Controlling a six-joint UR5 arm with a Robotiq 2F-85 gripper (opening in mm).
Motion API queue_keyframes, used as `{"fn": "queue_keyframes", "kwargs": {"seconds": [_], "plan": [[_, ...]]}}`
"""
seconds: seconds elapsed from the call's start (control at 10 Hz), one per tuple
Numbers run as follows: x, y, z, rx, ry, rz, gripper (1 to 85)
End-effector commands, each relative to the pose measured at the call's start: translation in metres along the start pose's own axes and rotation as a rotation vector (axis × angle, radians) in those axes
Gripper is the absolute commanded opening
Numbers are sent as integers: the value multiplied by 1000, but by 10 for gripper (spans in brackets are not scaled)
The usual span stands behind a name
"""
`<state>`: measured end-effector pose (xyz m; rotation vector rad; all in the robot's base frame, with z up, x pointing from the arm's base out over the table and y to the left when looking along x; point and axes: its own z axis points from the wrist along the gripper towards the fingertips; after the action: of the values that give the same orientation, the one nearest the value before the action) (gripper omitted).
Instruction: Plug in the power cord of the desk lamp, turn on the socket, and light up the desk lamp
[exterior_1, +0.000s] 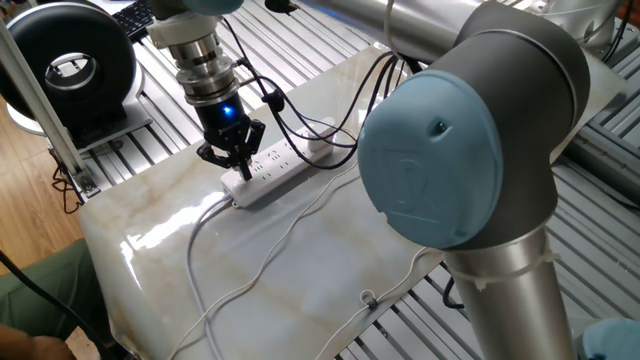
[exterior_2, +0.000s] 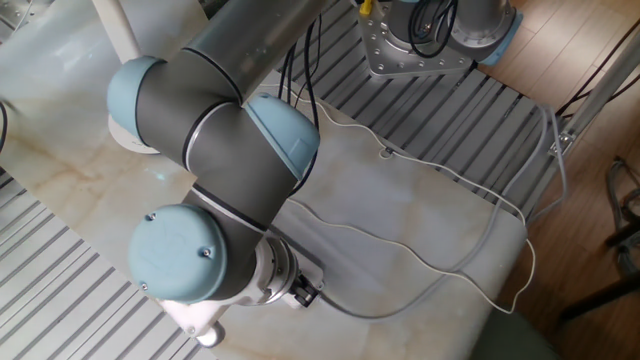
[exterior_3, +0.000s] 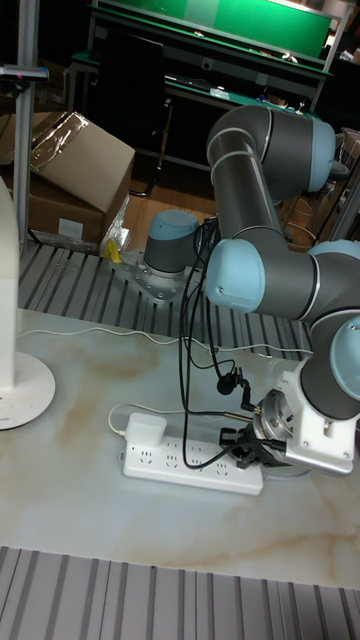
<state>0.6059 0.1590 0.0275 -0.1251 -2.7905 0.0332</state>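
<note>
In one fixed view, the gripper (exterior_1: 231, 152) hangs point-down over the near end of the socket (exterior_1: 272, 172), a white strip lying on the marbled desk (exterior_1: 330, 280), its black fingers drawn close together with nothing seen between them; whether the tips touch the strip cannot be told. The position suggests the step in hand is pressing the round button, which the fingers themselves cover. Doing it well would mean coming straight down on the button with the fingers closed to a single point, and pressing gently enough that the light strip neither slides nor tips. The power cord (exterior_1: 262, 262) trails in loose loops across the desk toward the front edge. In the other fixed view, the arm's grey and blue joints fill the middle, hiding most of the socket; only the gripper's black fingers, the power cord (exterior_2: 420, 262) winding over the desk (exterior_2: 400, 200) and a sliver of the desk lamp (exterior_2: 130, 140) base show. In the tall fixed view, the socket (exterior_3: 190, 462) lies lengthwise with a boxy white plug (exterior_3: 146, 432) seated at its far end, apparently already plugged in, while the gripper (exterior_3: 247, 450) sits at the opposite end. The desk lamp (exterior_3: 22, 385) stands at the left, its head cut off, so whether it is lit cannot be seen.
</note>
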Motion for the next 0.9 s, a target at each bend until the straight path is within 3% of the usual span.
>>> {"fn": "queue_keyframes", "kwargs": {"seconds": [0.0, 0.1, 0.4, 0.8], "plan": [[-6, 2, 8, -10, -9, 0, 10], [-8, 4, 8, -9, -10, 3, 10], [-4, 8, -14, -5, 33, 11, 10], [-2, 11, -15, -7, 33, 24, 10]]}}
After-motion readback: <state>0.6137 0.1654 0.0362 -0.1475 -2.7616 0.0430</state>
